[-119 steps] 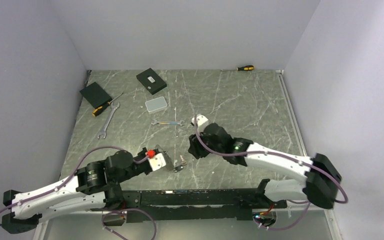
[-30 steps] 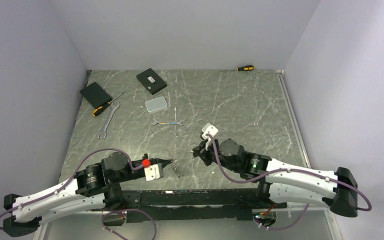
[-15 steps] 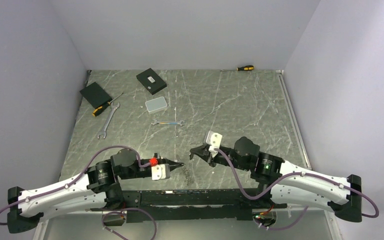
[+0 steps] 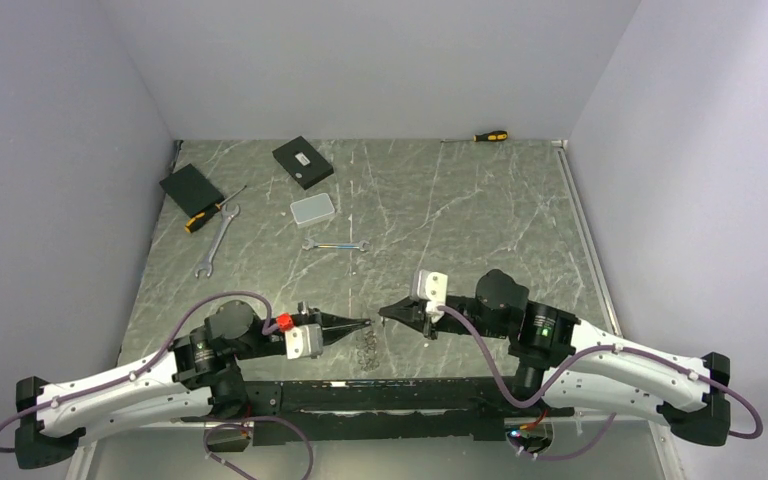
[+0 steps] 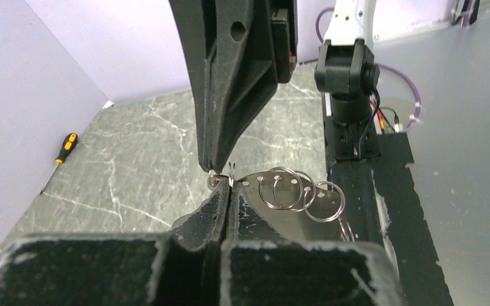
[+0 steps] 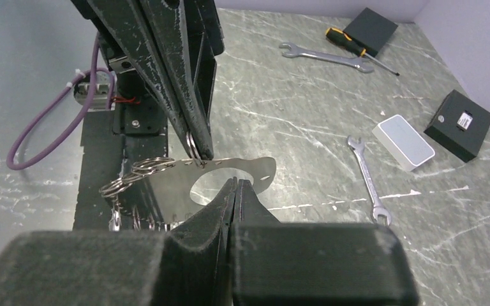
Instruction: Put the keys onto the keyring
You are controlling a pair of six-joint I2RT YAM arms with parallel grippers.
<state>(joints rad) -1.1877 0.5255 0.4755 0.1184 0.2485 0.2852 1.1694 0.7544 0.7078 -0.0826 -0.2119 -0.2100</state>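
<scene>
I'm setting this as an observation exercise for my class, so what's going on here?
Both arms meet well above the table's near edge, jaws shut. The right gripper's tips are close to a flat silver tag; the left gripper pinches a small ring at the tag's edge. The keyring, a string of linked rings, is threaded on the tag. No key is clearly visible.

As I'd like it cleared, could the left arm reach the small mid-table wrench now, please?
Probably not yet: its way to the wrench looks free, but the left pincer is shut on the keyring.
</scene>
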